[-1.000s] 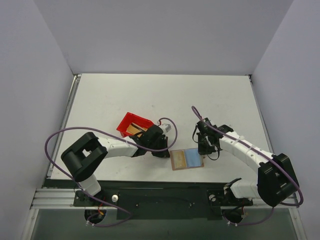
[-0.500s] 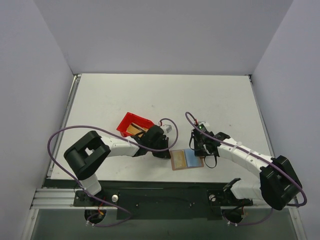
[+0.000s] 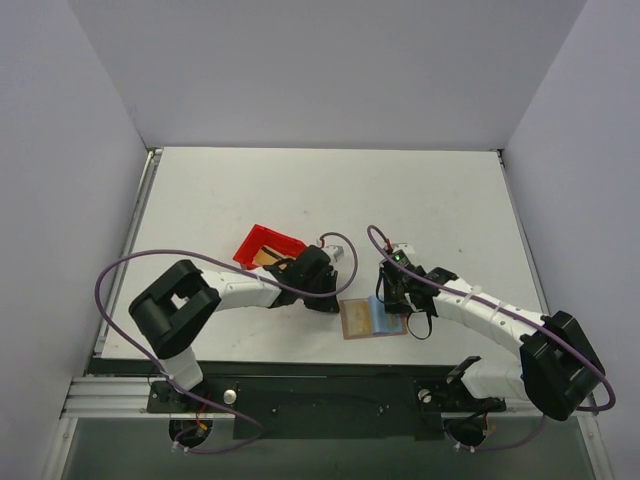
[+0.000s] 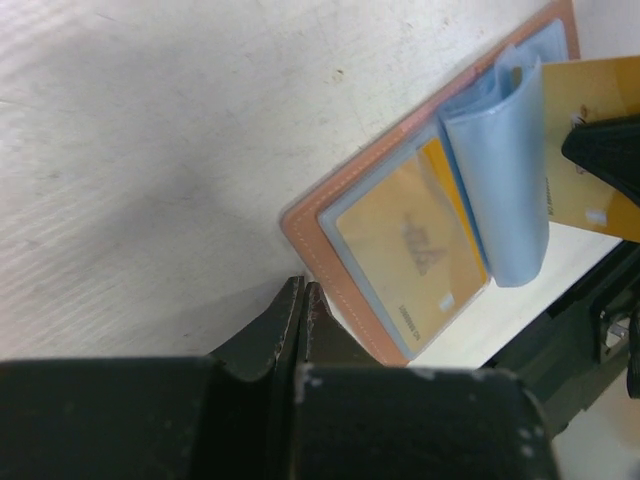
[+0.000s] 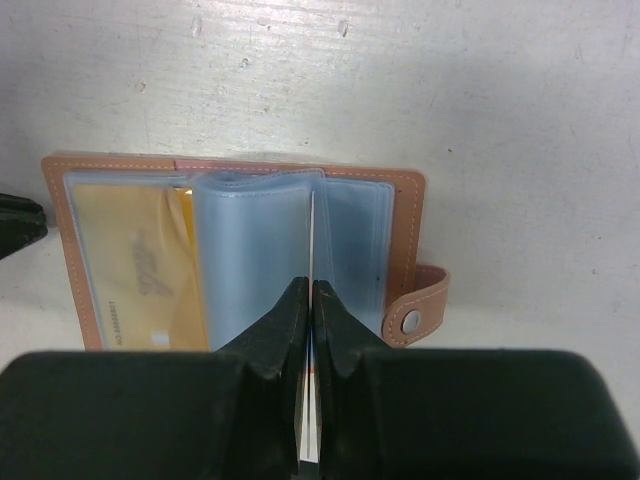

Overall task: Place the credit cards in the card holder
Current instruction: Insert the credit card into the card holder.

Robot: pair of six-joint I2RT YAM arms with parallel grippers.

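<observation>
The card holder (image 3: 358, 320) lies open and flat at the lower centre of the overhead view. It has a tan stitched border, pale blue plastic sleeves (image 5: 255, 250) and a clasp tab (image 5: 420, 305). One gold card (image 5: 130, 265) sits in the left sleeve. The right gripper (image 5: 308, 290) pinches a second credit card (image 4: 600, 85) edge-on over the middle sleeves. The left gripper (image 4: 303, 290) has its fingers pressed together with nothing between them, and its tips are at the holder's left edge. A red bin (image 3: 268, 247) stands to the upper left on the white table (image 3: 220, 190), which has grey walls (image 3: 330, 70) around it.
</observation>
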